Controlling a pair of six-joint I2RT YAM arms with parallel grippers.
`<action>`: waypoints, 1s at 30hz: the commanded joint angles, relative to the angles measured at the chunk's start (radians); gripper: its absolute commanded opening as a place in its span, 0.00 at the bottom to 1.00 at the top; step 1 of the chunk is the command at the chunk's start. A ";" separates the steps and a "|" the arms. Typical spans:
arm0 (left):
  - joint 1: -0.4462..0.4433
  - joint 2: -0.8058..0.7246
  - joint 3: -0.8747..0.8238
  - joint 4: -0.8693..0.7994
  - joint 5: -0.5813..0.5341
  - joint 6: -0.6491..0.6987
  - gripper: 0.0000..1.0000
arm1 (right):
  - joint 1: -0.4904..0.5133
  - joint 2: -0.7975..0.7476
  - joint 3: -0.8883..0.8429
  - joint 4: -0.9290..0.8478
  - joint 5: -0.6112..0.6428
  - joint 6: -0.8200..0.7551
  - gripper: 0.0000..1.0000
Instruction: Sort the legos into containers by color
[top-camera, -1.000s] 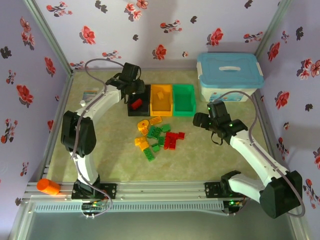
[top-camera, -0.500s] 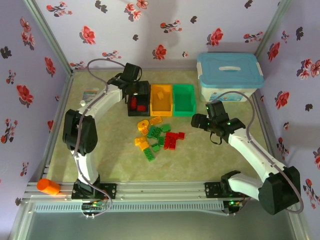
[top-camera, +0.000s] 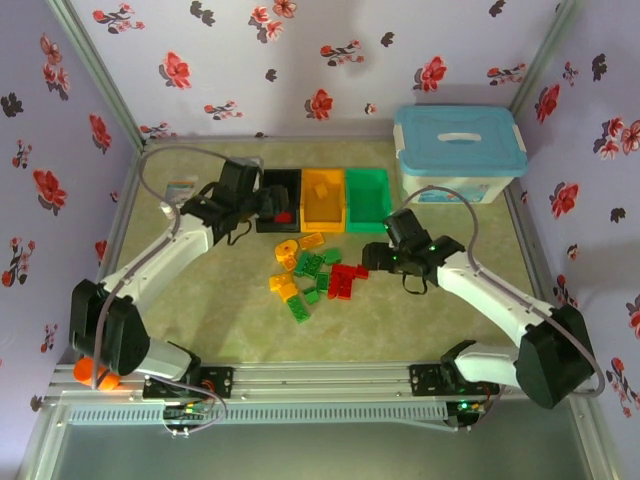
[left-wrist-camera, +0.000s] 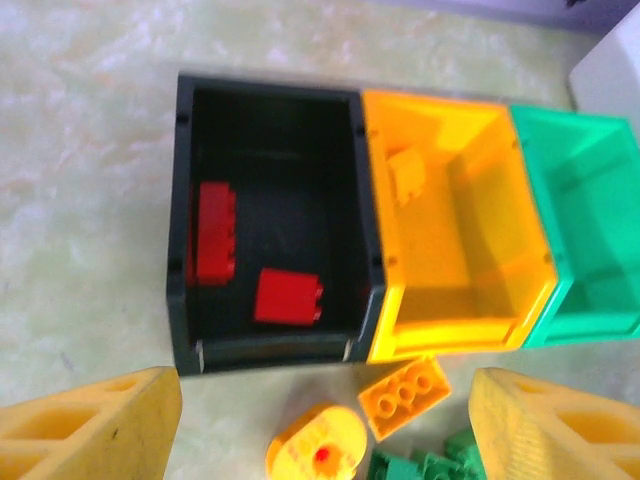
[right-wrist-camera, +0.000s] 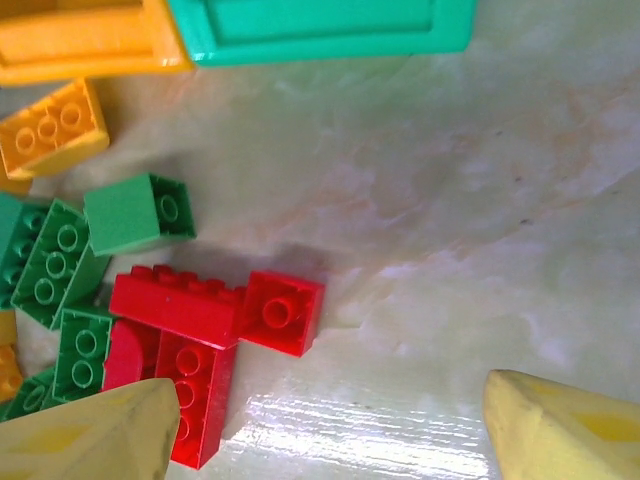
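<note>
The right claw (top-camera: 372, 260) has swung in from open table to the right edge of the loose legos (top-camera: 315, 270). Its jaws stand wide with nothing between them. In its wrist view a small red brick (right-wrist-camera: 280, 312) lies just ahead of the gap, touching a long red brick (right-wrist-camera: 175, 298) on its left. A green brick (right-wrist-camera: 135, 212) sits further ahead on the left. It looks to be lining up a red pick.

The left claw (left-wrist-camera: 320, 405) has let go of the red piece it carried and is still high over the black bin. Its jaws are wide and hold nothing. In its wrist view an orange brick (left-wrist-camera: 405, 395) lies on the table. Beyond it is the black bin (left-wrist-camera: 180, 250), which now has two reds (left-wrist-camera: 288, 297) on its floor, set apart from each other. To the right of that bin, the orange bin (left-wrist-camera: 450, 330) holds one orange piece (left-wrist-camera: 407, 175), and the green bin (left-wrist-camera: 590, 220) comes last in the row.

So one more red is sorted, though most of the pile still waits on the table. With the left claw still over the black bin, the way there is not yet free for the right claw's next red.
</note>
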 joint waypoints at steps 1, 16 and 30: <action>-0.012 -0.069 -0.093 0.016 -0.040 -0.041 0.76 | 0.040 0.041 0.009 0.027 -0.018 0.036 0.78; -0.051 -0.275 -0.432 0.033 -0.076 -0.165 0.75 | 0.171 0.231 0.015 0.106 -0.017 0.174 0.64; -0.061 -0.308 -0.482 0.045 -0.082 -0.181 0.75 | 0.222 0.318 0.015 0.157 -0.016 0.230 0.59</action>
